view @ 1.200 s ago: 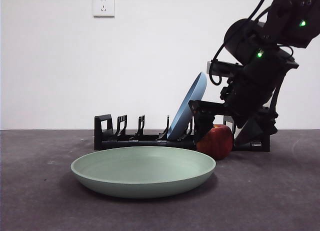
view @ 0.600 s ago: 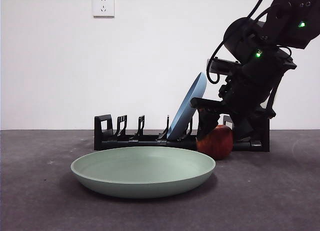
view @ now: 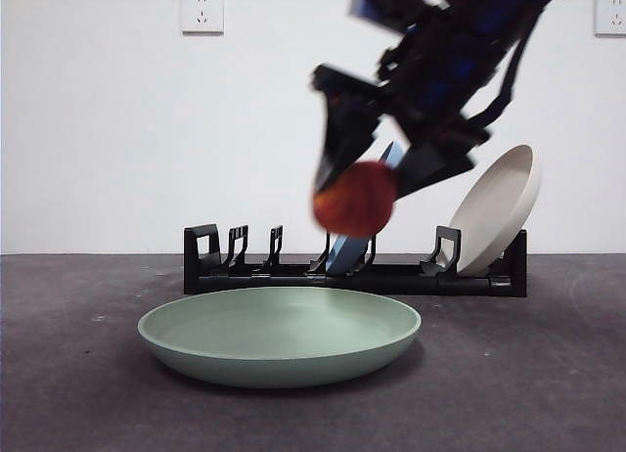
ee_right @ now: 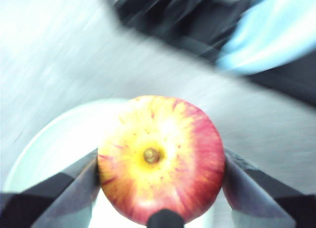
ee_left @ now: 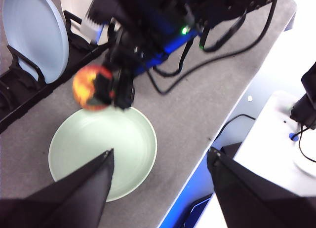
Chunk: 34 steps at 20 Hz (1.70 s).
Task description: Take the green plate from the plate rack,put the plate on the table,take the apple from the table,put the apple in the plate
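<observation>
Now, in the front view, the right gripper (view: 357, 183) is carrying the apple (view: 354, 199) clamped between its jaws, in the air above the plate rack (view: 352, 273). The green plate (view: 280, 335) is lying flat on the table (view: 548, 374) in front of the rack, below the apple and toward the wall socket's side. The arm is slanting down from the top edge, blurred, so its exact tilt is hard to read. A blue plate (view: 394, 156) and a cream plate (view: 494, 210) are standing in the rack behind it.

From the left wrist view, the left gripper (ee_left: 160, 164) is hanging high with its jaws spread and nothing between them. The apple (ee_left: 92, 87) is hovering near the green plate's (ee_left: 103, 151) rim.

In the right wrist view, the apple (ee_right: 160, 157) is sitting stem-up between both jaws, with the green plate (ee_right: 64, 134) partly underneath it. The right arm is clearly the nearer one.
</observation>
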Each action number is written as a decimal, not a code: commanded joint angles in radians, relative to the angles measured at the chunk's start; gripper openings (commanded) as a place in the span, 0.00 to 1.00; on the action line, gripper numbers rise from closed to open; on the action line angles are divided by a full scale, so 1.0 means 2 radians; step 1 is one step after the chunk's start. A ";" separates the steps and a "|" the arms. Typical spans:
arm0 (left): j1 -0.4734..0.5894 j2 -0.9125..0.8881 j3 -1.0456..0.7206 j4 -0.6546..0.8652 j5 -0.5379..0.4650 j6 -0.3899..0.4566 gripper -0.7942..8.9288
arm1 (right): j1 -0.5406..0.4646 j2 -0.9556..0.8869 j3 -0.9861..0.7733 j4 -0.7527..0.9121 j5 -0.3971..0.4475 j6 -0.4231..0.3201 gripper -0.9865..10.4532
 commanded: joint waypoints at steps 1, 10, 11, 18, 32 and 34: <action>-0.001 -0.001 -0.001 -0.001 -0.001 -0.003 0.41 | 0.031 0.029 -0.001 0.009 0.001 -0.002 0.07; -0.001 -0.001 -0.001 -0.004 -0.001 -0.003 0.41 | 0.087 0.116 -0.002 0.002 0.031 -0.006 0.07; -0.001 -0.001 -0.001 -0.006 -0.001 -0.003 0.41 | 0.088 0.117 -0.002 -0.002 0.030 -0.006 0.07; -0.001 -0.001 -0.001 -0.009 -0.001 -0.003 0.41 | 0.090 0.115 -0.001 -0.010 0.029 0.015 0.59; -0.001 -0.001 -0.001 -0.012 -0.002 -0.003 0.41 | 0.090 -0.134 -0.001 -0.195 0.025 0.013 0.61; -0.001 -0.001 -0.001 -0.019 -0.002 -0.003 0.41 | 0.090 -0.201 -0.001 -0.267 0.024 0.013 0.61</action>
